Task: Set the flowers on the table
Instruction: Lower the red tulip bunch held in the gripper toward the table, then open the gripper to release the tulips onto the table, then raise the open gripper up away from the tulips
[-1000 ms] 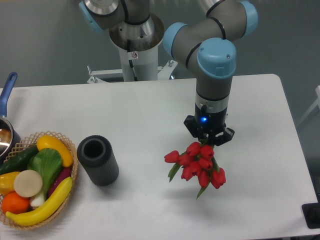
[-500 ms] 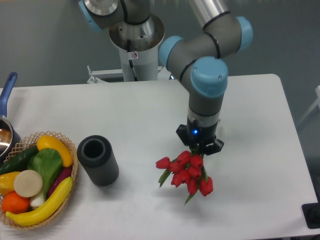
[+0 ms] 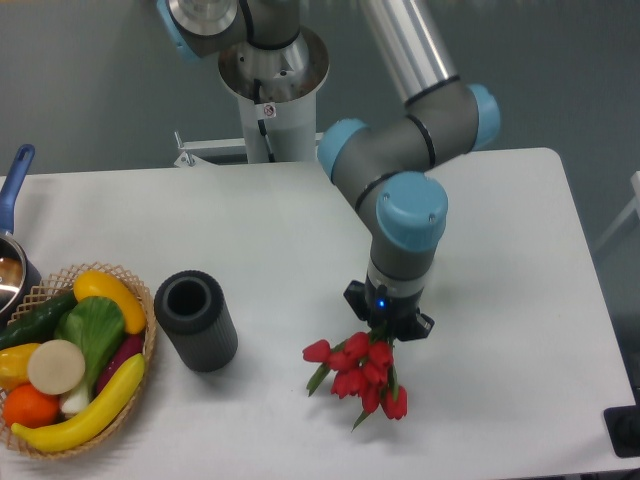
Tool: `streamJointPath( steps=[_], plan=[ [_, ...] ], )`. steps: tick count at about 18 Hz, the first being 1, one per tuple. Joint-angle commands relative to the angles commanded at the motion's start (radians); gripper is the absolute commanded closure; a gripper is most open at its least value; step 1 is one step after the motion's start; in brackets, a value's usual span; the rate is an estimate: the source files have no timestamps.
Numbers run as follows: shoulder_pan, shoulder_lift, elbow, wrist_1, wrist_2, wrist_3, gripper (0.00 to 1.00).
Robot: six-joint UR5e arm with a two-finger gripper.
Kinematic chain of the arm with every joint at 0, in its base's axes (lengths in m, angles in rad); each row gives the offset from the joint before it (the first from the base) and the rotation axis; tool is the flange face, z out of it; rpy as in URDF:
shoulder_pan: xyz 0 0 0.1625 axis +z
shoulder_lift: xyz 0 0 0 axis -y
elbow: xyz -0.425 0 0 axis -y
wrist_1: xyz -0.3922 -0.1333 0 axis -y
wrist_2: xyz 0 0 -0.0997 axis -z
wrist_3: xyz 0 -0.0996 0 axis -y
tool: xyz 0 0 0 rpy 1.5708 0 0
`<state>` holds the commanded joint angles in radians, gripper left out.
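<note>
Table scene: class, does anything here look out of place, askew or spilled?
Nothing is spilled or damaged. The flowers hang head-down from the gripper over the table. The dark vase leans, its opening facing up and towards the camera. The basket is tidy.

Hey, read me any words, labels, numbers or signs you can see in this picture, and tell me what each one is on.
No text here can be read.
Small sticker with a red mark on the white robot base column: too small and blurred to read.
Flowers, hand, table, dark cylinder, basket: no lettering visible.
</note>
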<state>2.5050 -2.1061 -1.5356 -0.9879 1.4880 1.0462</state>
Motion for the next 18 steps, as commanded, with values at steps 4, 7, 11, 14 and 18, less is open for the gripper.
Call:
streamJointPath(
  steps=[4,7,11,14,18],
  plan=[
    [0.031,0.005,-0.001,0.005,0.002,0.002,0.0],
    [0.057,0.012,-0.001,0.053,0.002,0.005,0.0],
    [0.098,0.023,0.003,0.083,0.0,0.02,0.0],
    [0.124,0.061,-0.005,0.08,-0.008,0.127,0.0],
    [0.138,0.083,-0.011,0.067,-0.005,0.256,0.0]
  ],
)
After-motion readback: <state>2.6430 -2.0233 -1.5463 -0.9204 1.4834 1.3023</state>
